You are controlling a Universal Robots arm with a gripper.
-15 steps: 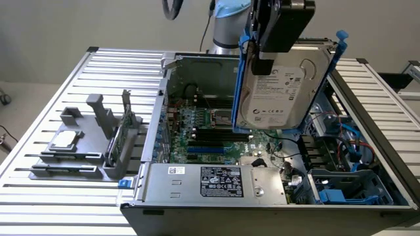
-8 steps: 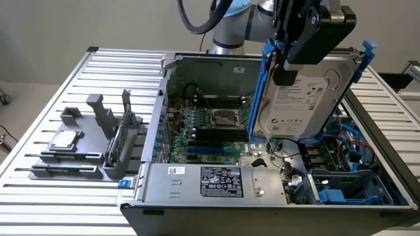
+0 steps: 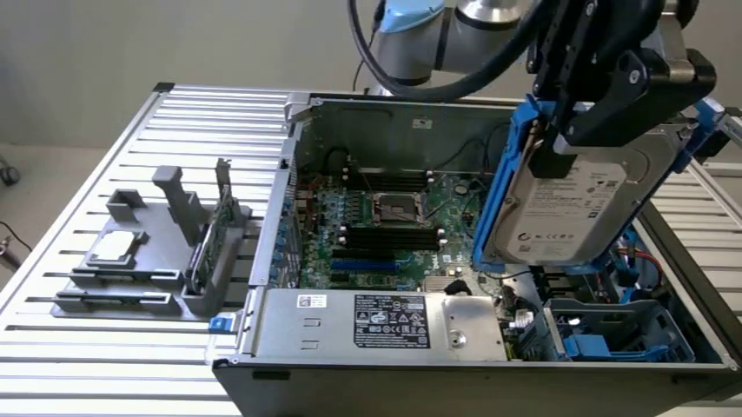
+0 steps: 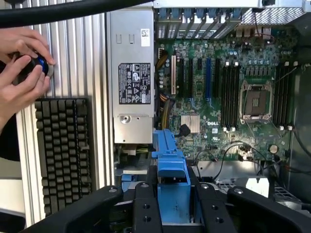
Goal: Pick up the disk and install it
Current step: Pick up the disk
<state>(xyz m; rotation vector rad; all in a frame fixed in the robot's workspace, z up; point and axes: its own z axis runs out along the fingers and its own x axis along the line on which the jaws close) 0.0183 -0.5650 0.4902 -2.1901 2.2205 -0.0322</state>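
— Over the open computer case (image 3: pixel 383 113), toward the exterior view's right: disk (image 3: pixel 574 204) held up in the air, tilted, white label facing the camera, blue rails along both long edges.
— Fingers (image 3: pixel 620 100)?
— Partway closed, clamped on the disk's upper end. From the wrist view: black fingers either side of one blue rail (image 4: pixel 171 167).
— Touching the case anywhere?
— Seems clear of it. Lower end hangs above the motherboard (image 3: pixel 388 221); contact hard to judge from this angle.
— Below it?
— Blue bay (image 3: pixel 597 339) in the case's near corner. Power supply (image 3: pixel 371 321) along the near wall.
— Elsewhere?
— Grey holder (image 3: pixel 174 252) on the desk (image 3: pixel 69 347), square chip (image 3: pixel 116 248) lying in it. Keyboard (image 4: pixel 60 145) beside the case. Person's hands (image 4: pixel 19 82) wrapped round a dark blue knob (image 4: pixel 38 65).
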